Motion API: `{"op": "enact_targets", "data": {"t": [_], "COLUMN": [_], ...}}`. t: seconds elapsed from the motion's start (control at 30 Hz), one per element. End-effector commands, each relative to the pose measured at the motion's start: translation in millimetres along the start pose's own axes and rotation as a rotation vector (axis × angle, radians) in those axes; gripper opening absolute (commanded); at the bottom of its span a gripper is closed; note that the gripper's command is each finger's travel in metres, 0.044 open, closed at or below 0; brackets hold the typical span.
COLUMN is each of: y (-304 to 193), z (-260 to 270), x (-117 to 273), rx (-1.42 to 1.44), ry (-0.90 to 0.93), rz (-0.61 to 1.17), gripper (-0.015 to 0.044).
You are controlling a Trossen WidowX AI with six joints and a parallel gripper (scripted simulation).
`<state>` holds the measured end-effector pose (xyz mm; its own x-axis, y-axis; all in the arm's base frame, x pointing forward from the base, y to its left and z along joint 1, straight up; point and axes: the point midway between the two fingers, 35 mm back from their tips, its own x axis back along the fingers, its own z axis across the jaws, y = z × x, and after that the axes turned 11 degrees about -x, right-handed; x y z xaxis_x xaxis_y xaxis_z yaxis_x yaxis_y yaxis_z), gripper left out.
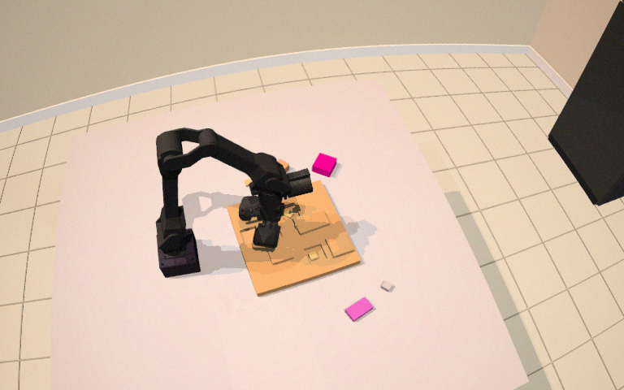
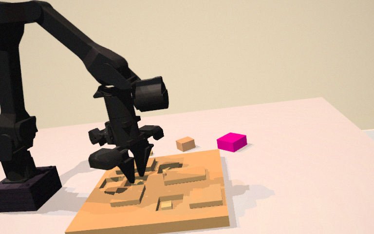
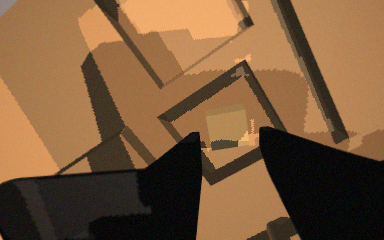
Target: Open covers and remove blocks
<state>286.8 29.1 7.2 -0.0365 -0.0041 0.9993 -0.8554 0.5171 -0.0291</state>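
Observation:
The orange puzzle board [image 1: 275, 286] [image 2: 82, 219] has several raised covers standing beside open wells. My gripper [image 2: 137, 178] [image 3: 229, 138] is partly open and empty, with its fingertips just above a middle well. A small yellow block [image 2: 138, 182] [image 3: 226, 125] sits in that well, ahead of the gap between the fingers in the wrist view. Another yellow block [image 1: 313, 255] [image 2: 166, 204] sits in the front well. A third block [image 1: 289, 214] shows partly in a back well. The arm hides the fingertips in the top view.
On the table [image 1: 151, 331] behind the board are an orange block [image 1: 283, 165] [image 2: 185, 144], a magenta block [image 1: 324, 164] [image 2: 231, 142] and a small yellow block [image 1: 248, 182] [image 2: 151, 152]. A pink block [image 1: 358, 309] and a small pale block [image 1: 387, 286] lie off the front right.

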Motion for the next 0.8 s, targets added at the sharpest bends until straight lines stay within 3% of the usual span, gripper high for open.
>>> {"op": "enact_targets", "data": {"t": [0.0,0.57,0.77], "y": [0.7,0.8,-0.5], "z": [0.5,0.6,-0.3], "x": [-3.5,-12.2,-9.3], "rx": [-0.003,-0.003,0.000], "ry": [0.003,0.003,-0.002], "rz": [-0.004,-0.004,0.003], "gripper": [0.0144,0.0144,0.0104]}}
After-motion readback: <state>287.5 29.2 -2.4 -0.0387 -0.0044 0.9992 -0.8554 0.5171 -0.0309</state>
